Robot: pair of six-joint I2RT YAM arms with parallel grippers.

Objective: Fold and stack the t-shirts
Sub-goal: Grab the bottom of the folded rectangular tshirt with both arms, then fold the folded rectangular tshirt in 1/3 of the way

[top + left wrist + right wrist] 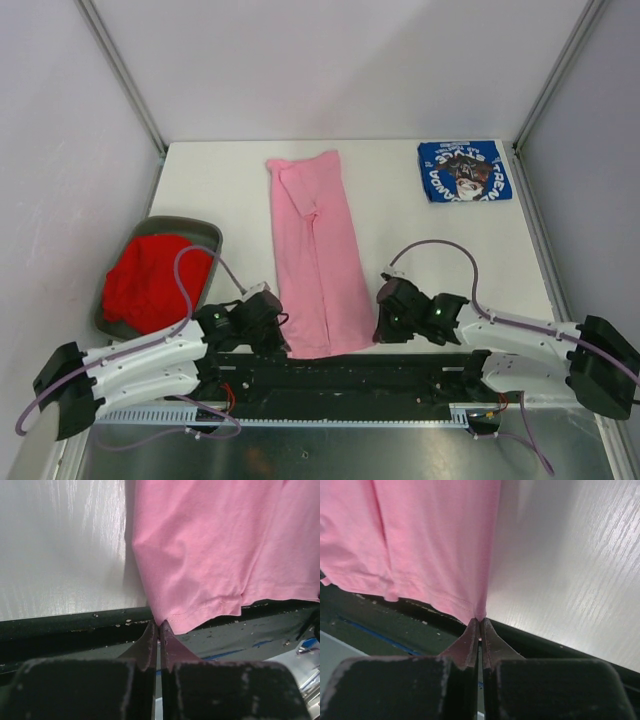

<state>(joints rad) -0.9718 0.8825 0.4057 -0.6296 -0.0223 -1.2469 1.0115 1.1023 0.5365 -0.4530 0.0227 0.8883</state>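
Blue shirt [464, 171] folded – left tool [160, 627] and right tool [480, 622] clamped shut on hem corners of the pink shirt [318, 260]; red shirt [150, 282] yet to do

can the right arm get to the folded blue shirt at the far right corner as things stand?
Probably, but not right away. Only bare table lies between the right gripper and the blue shirt, yet that gripper is shut on the pink shirt's near corner and would have to let go first.

Soft matt pink cloth shirt [318, 255], smooth faintly glossy white tabletop [220, 190], dusty matt black rail [60, 630]
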